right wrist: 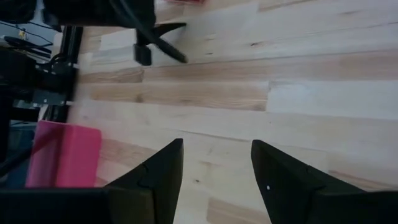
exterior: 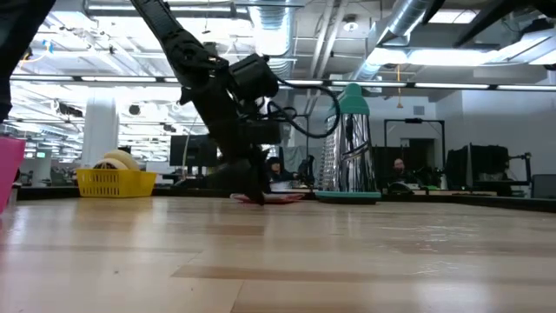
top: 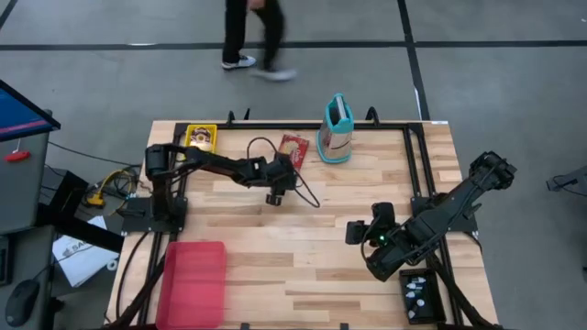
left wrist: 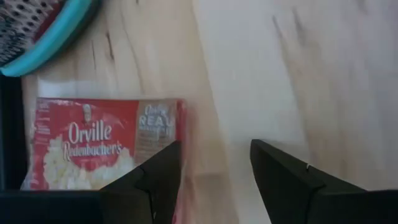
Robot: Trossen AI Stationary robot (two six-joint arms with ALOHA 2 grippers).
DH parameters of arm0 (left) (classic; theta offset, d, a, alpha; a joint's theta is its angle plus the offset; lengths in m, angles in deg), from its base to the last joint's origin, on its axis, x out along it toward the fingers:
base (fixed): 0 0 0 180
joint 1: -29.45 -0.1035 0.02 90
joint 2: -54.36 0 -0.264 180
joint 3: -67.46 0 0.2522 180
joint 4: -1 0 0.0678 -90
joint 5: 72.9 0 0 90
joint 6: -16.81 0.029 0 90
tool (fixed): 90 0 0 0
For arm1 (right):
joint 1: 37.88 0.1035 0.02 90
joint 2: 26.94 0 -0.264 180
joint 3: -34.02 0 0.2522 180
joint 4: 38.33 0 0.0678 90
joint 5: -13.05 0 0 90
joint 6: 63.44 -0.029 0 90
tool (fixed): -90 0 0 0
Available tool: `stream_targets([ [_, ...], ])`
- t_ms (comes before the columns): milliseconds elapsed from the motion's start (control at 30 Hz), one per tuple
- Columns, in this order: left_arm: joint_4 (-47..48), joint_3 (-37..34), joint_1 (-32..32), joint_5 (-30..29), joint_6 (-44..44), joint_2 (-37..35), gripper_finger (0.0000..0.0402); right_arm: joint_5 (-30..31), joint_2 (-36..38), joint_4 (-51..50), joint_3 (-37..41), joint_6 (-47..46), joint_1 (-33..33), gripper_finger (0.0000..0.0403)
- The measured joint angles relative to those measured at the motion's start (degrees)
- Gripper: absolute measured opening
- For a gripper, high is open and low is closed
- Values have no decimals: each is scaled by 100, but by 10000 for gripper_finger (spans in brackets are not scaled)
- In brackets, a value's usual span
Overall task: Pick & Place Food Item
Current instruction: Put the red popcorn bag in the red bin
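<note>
Near right of table, right gripper [top: 359,233] waits, fingers apart, holding nothing, clear of work. Near left, pink bin [top: 194,281], likely drop spot. Farther, left gripper [top: 286,180] released, empty, low beside popcorn packet [top: 293,149], lined up for grasp. Farthest, teal grater [top: 336,129].

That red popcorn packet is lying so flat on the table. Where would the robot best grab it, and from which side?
Probably by its edge nearest the left end effector, coming from above. The Orville Redenbacher's popcorn packet lies flat on the wooden table, so it offers no raised sides; one finger already sits over that edge. The teal-rimmed container crowds the far end.
</note>
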Motion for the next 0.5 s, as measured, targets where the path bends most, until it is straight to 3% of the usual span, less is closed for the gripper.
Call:
stream_targets([
  [233, -487, 18, -180, -215, 67, 243, 178, 0, 0, 126, 0, -2, -2, 182],
  [500, -664, 10, -397, -277, 1, 326, 112, 0, 1, 173, 0, -59, -2, 182],
])
